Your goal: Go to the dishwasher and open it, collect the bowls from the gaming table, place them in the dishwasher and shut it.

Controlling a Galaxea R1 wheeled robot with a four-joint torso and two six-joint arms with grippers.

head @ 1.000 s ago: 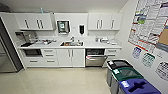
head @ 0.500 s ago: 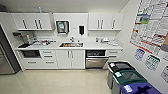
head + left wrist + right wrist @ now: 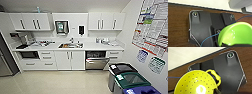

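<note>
In the head view the dishwasher (image 3: 97,63) sits under the counter, right of the sink, a few steps ahead of me. Its steel door with the bar handle leans open, and a dark rack space shows above it. A green bowl (image 3: 236,33) fills a corner of the left wrist view, held in my left gripper (image 3: 228,45) over a brown wood-look tabletop. The right wrist view has a yellow perforated bowl (image 3: 196,84) with a loop handle, held in my right gripper (image 3: 217,91). The gaming table is out of the head view.
A black bin (image 3: 121,68), a green bin (image 3: 132,80) and a blue bin (image 3: 141,90) stand along the right wall under posters. A steel fridge (image 3: 4,60) is at the left. White cabinets (image 3: 67,60) and a sink (image 3: 71,45) line the back wall, beyond pale floor.
The whole head view has shifted a little, and the cabinets and bins look slightly nearer: the camera has moved toward the kitchen counter. Nothing in the room itself has moved.
</note>
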